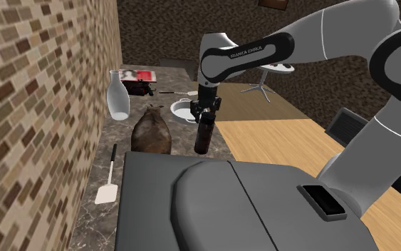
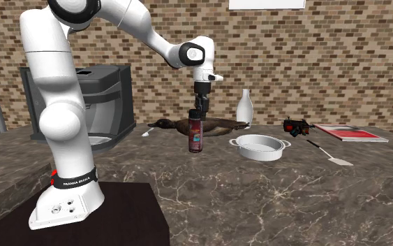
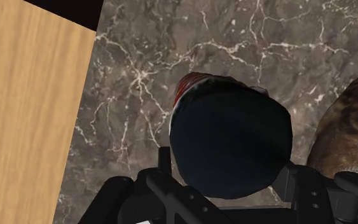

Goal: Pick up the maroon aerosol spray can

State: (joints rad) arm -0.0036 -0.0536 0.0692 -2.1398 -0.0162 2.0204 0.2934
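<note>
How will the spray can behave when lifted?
Tall and narrow, the spray can could tip if nudged sideways. The gripper clasps its round top, so it might swing or slip. It looks rigid, likely no crushing.

A wall of tan and brown bricks (image 1: 28,107) is seen along the shoulder view's left, directly behind a dark brown marble countertop veined in white (image 1: 92,224). The same brick wall (image 2: 341,63) is spread across the second exterior view behind the countertop (image 2: 257,199), and a white rectangular panel (image 2: 266,3) is mounted at that view's top edge. A light wooden plank floor (image 1: 284,139) is laid beyond the counter's edge and is bordered by a dark, rough-textured wall (image 1: 156,28). In the wrist view the marble (image 3: 234,38) is met by the wood (image 3: 31,114), and a black area (image 3: 69,11) is shown past the wood.
</note>
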